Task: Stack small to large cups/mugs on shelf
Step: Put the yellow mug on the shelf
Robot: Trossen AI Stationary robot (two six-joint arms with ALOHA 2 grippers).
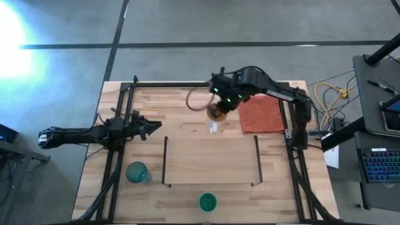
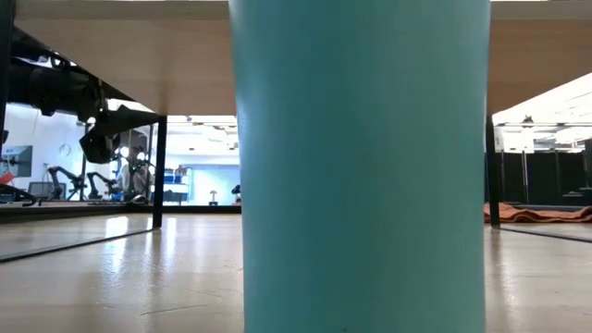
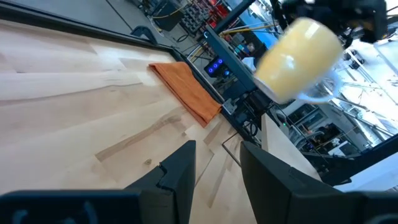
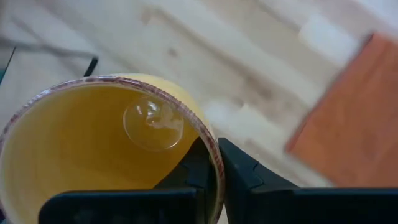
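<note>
My right gripper [image 1: 222,106] is over the table's far middle, shut on the orange mug [image 1: 217,113], which also shows in the left wrist view [image 3: 301,59] with its pale handle [image 3: 324,93]. The teal tumbler [image 1: 137,172] stands upright on its base near the left front. The green cup [image 1: 207,202] stands at the near edge, and its wall [image 2: 361,166] fills the low view. The shelf [image 1: 211,161] lies between two dark bars. My left gripper [image 3: 217,168] is open and empty at the table's left [image 1: 153,127]. My right gripper holds the mug by its rim [image 4: 214,158], one finger inside the mug [image 4: 198,171] and one outside [image 4: 239,174]. The fingers come from above, pointing down. The mug hangs below them, tilted, clear of the table.
A red-orange cloth [image 1: 261,115] lies on the far right of the table, just right of the held mug. Dark frame rails [image 1: 119,119] run along the table's left, right and far sides. Bare wood lies between the shelf bars [image 1: 165,161].
</note>
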